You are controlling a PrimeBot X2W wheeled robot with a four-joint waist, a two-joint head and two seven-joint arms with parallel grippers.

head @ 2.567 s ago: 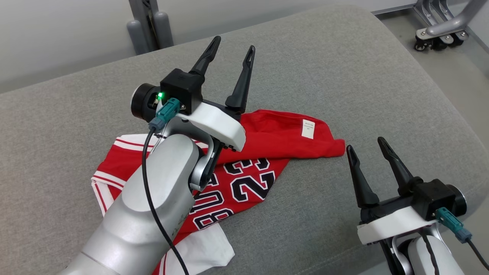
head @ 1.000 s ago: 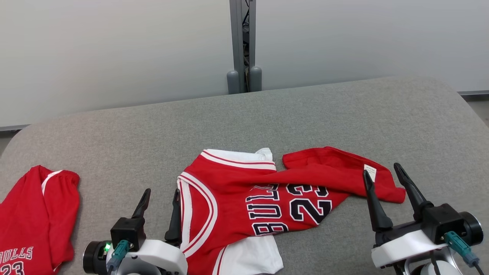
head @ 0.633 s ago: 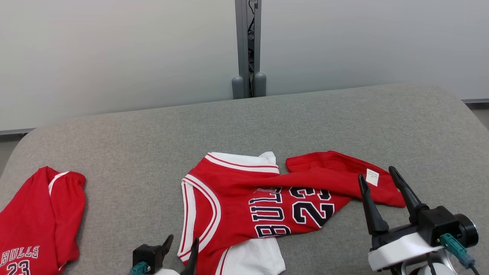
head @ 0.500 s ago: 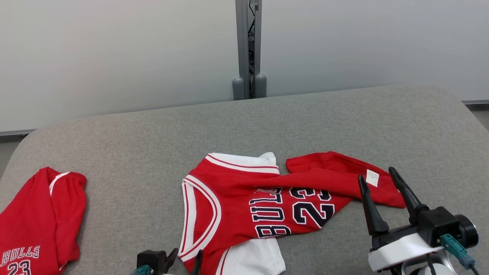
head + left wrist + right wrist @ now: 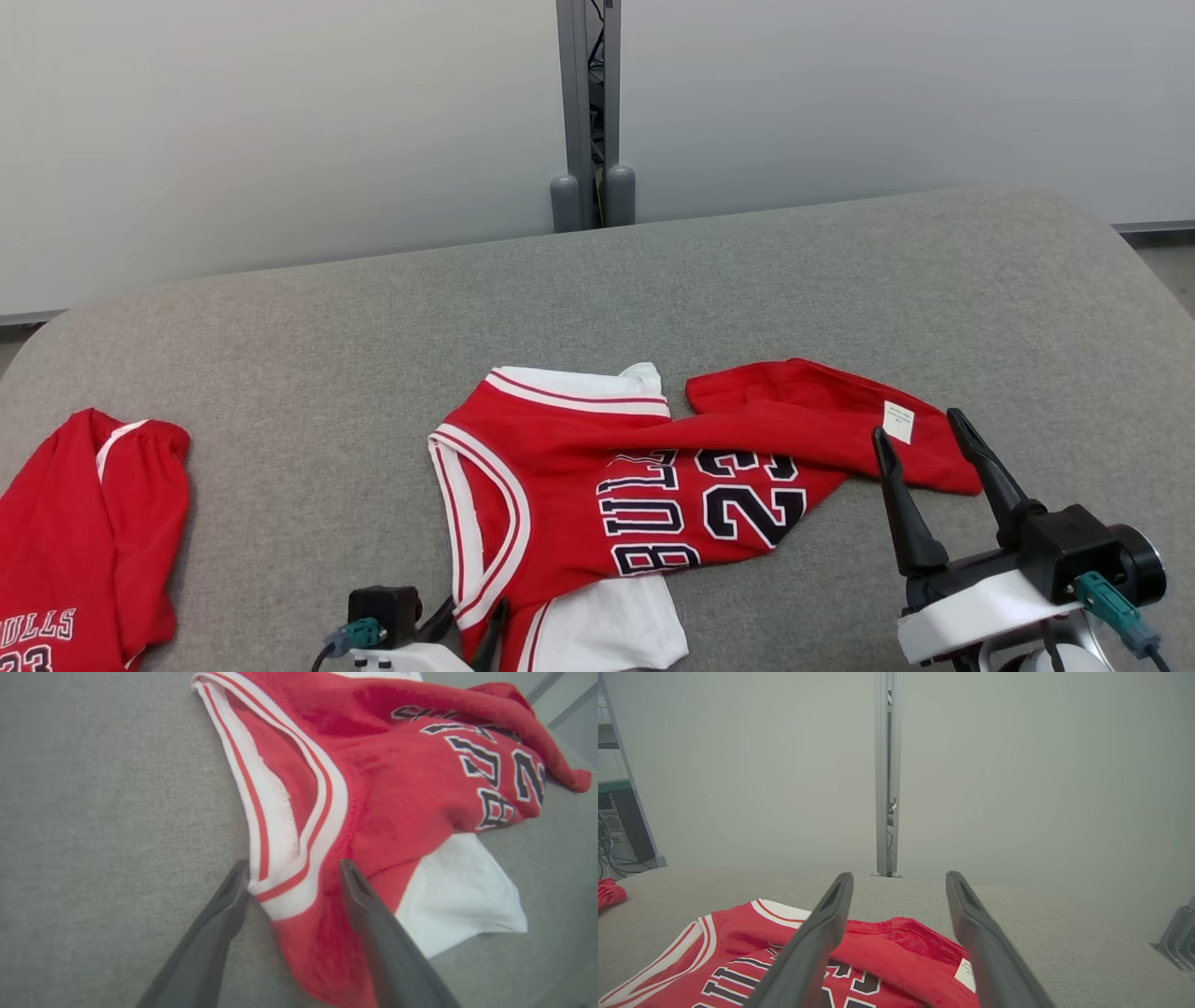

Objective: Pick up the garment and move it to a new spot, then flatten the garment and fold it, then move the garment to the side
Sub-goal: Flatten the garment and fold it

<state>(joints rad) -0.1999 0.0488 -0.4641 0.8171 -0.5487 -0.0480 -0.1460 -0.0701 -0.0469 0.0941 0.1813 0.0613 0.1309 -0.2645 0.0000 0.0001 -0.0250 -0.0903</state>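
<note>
The garment (image 5: 653,476), a red jersey with white trim and black lettering, lies crumpled on the grey padded table (image 5: 747,280). My left gripper (image 5: 471,623) sits low at the jersey's near left corner. In the left wrist view the left gripper (image 5: 292,865) is open, its fingers straddling the white striped trim (image 5: 280,826) of the garment (image 5: 397,788). My right gripper (image 5: 915,425) stands open just in front of the jersey's right end, near its white tag (image 5: 898,422). In the right wrist view the right gripper (image 5: 899,876) holds nothing and hovers above the garment (image 5: 887,952).
A second red jersey (image 5: 84,523) lies at the table's left edge; its tip (image 5: 609,893) shows at the far left of the right wrist view. A grey post (image 5: 583,112) stands against the pale wall behind the table. Bare grey surface stretches behind the garment.
My left gripper has dropped toward the near table edge and slid left until its fingers straddle the jersey's trim. The right gripper has hardly moved. The camera shifted a lot.
</note>
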